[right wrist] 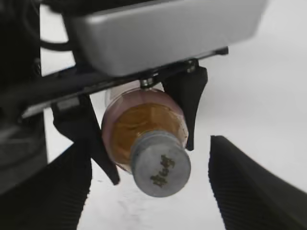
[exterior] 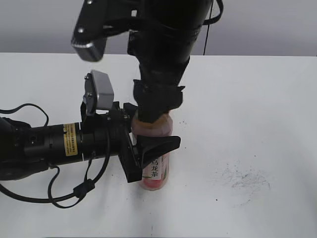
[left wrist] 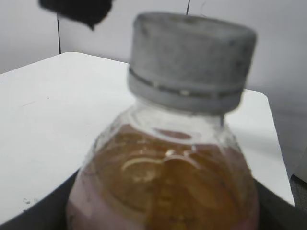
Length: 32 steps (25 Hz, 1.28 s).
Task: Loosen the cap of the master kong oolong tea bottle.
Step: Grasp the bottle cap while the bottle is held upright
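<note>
The master kong oolong tea bottle [exterior: 156,171] stands upright on the white table, with amber tea and a pink label. My left gripper [exterior: 148,148] reaches in from the left and is shut on the bottle's body. In the left wrist view the bottle [left wrist: 163,182] fills the frame, with the grey cap [left wrist: 192,62] bare on top. My right gripper [exterior: 152,113] hangs straight over the bottle and hides the cap in the exterior view. In the right wrist view its ribbed fingers [right wrist: 148,143] stand open on both sides of the cap [right wrist: 160,165], touching nothing, with the bottle [right wrist: 144,122] below.
The white table [exterior: 257,99] has grey scuff marks [exterior: 245,178] to the right of the bottle. The left arm's black cables [exterior: 74,191] lie at the front left. A grey wall stands behind the table's far edge.
</note>
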{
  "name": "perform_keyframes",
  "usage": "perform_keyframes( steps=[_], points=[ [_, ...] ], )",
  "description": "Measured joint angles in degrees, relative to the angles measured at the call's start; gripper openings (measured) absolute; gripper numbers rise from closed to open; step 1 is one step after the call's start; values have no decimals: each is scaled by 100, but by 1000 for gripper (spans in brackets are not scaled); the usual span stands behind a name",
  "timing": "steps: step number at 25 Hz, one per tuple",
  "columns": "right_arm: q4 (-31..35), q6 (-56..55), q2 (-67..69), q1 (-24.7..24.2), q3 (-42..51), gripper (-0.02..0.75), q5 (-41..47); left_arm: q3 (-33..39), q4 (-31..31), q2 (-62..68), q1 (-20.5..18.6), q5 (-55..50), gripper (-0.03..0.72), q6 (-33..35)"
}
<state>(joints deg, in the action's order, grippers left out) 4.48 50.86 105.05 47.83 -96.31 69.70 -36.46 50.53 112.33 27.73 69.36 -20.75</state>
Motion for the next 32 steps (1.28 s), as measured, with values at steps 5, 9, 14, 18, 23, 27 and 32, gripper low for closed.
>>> perform_keyframes(
  steps=[5, 9, 14, 18, 23, 27, 32],
  points=[
    [-171, -3289, 0, 0, 0, 453, 5, 0, 0, 0, 0, 0, 445, 0],
    [-251, -4052, 0, 0, 0, 384, 5, 0, 0, 0, 0, 0, 445, 0],
    [-279, -4098, 0, 0, 0, 350, 9, 0, 0, 0, 0, 0, 445, 0],
    [-251, -3661, 0, 6, 0, 266, 11, 0, -11, 0, 0, 0, 445, 0],
    [-238, -2017, 0, 6, 0, 266, 11, 0, -23, 0, 0, 0, 445, 0],
    [-233, 620, 0, 6, 0, 266, 16, 0, -7, 0, 0, 0, 445, 11],
    [-232, 5302, 0, 6, 0, 266, 16, 0, -5, 0, 0, 0, 445, 22]
  ],
)
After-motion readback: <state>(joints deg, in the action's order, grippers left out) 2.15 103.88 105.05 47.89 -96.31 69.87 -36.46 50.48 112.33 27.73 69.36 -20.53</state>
